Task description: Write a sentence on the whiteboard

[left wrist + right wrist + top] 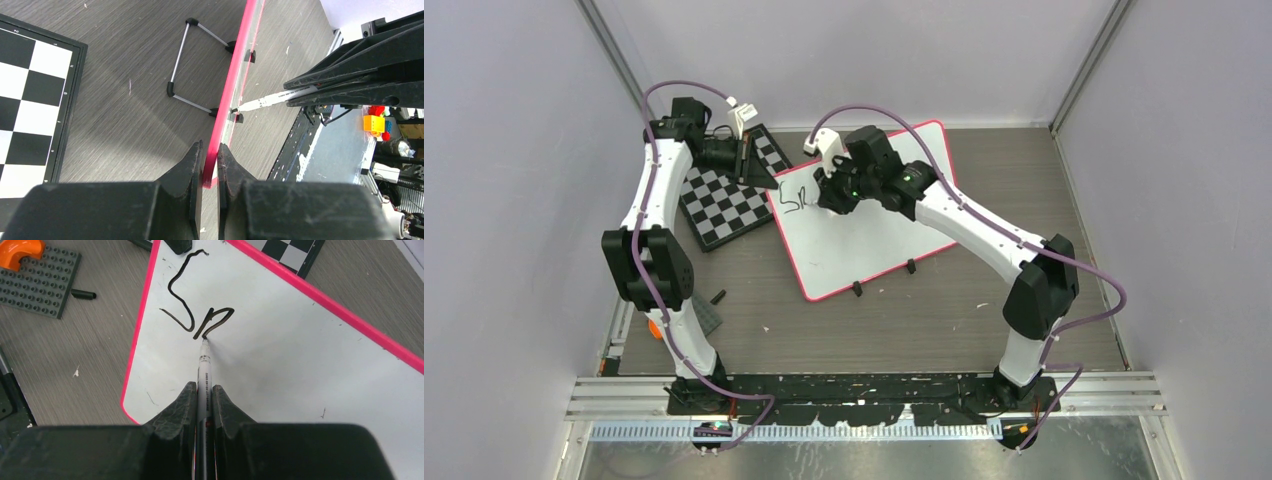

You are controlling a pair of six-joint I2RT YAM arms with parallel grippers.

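Whiteboard on the grey desk, seen from above: a glossy white rectangle in a thin pink-red frame with rounded corners, tilted up askew over the middle of the desk, two small black feet on its near edge. Its far-left corner is raised just beside the chessboard. Of the sentence only the start is there, in that same corner: a tall, looping black "S" and, just beside it, a smaller hooked stroke. The rest of the white face is bare apart from a few faint specks. The right fingers are clamped on a slim marker, whose tip touches the board at the foot of the hooked stroke. The left fingers are pinched together on the board's pink edge at the side by the chessboard. A grey studded plate with an orange piece lies on the desk, apart from the board.
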